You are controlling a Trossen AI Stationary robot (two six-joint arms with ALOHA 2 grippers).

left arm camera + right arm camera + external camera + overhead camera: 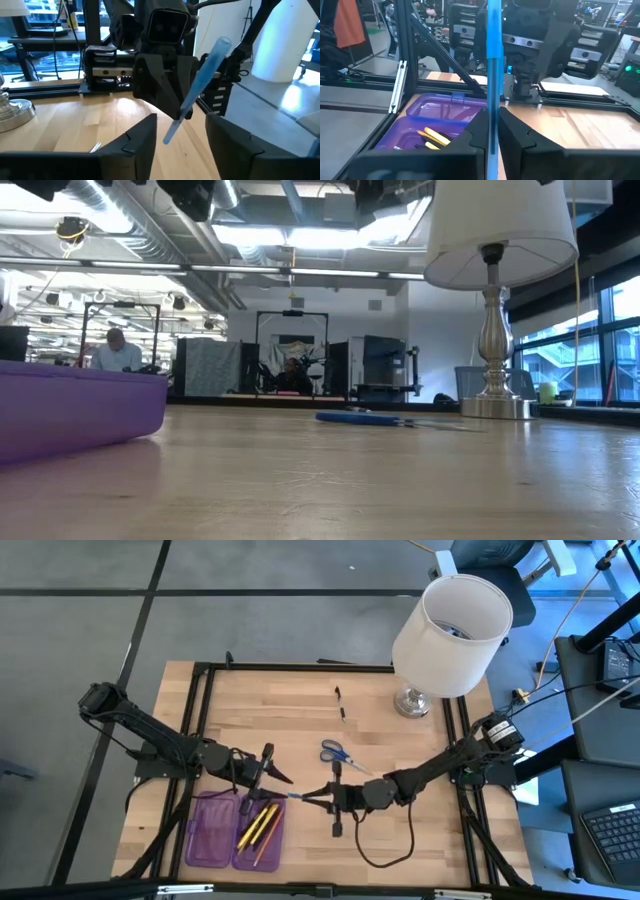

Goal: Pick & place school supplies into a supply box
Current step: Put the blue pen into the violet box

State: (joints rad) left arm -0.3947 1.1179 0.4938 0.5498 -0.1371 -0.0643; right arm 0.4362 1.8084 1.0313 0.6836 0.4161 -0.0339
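My right gripper (312, 796) hovers over the table's near middle, shut on a blue pen (200, 85). My left gripper (180, 145) faces it, open. Its fingers stand on either side of the pen's lower end (169, 136) with a gap on each side. The purple supply box (235, 830) lies open at the near left, just below both grippers. Yellow and orange pencils (258, 830) lie in its right half. Blue-handled scissors (335, 753) lie flat on the table's middle, and a black pen (340, 705) lies farther back. My right gripper pinches the blue pen's shaft (493, 117) between its two fingers, nearer the pen's lower end than its upper. The fingers come level from the table's right and lie across the pen. The pen is tilted and lifted clear of the table.
A white-shaded lamp (450, 635) stands at the far right corner on a metal base (490, 408). A black cable (385, 850) loops on the table below the right arm. A black frame (300, 667) edges the tabletop. In the low view the box wall (70, 415) fills the left.
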